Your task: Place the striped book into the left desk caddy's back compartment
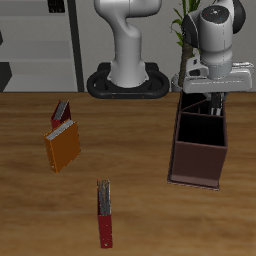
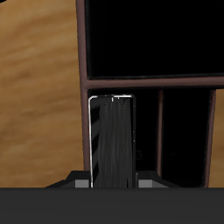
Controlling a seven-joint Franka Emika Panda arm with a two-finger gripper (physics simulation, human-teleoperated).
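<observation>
The striped book (image 2: 114, 140), with black-and-white vertical stripes, stands upright between my fingers in the wrist view. My gripper (image 2: 114, 180) is shut on it. In the exterior view my gripper (image 1: 212, 98) hangs over the back end of the left desk caddy (image 1: 198, 160), a long dark reddish-brown box; the book is mostly hidden there by the hand. In the wrist view the book lines up with the narrow back compartment (image 2: 147, 131), bounded by the caddy's wall (image 2: 81, 52) and a partition (image 2: 149, 82). I cannot tell how deep it is inside.
An orange book (image 1: 62, 146) stands on the table away from the caddy, with a small dark book (image 1: 60, 110) just behind it. A dark red book (image 1: 104, 216) stands near the table's front edge. The robot's base (image 1: 127, 82) is at the back.
</observation>
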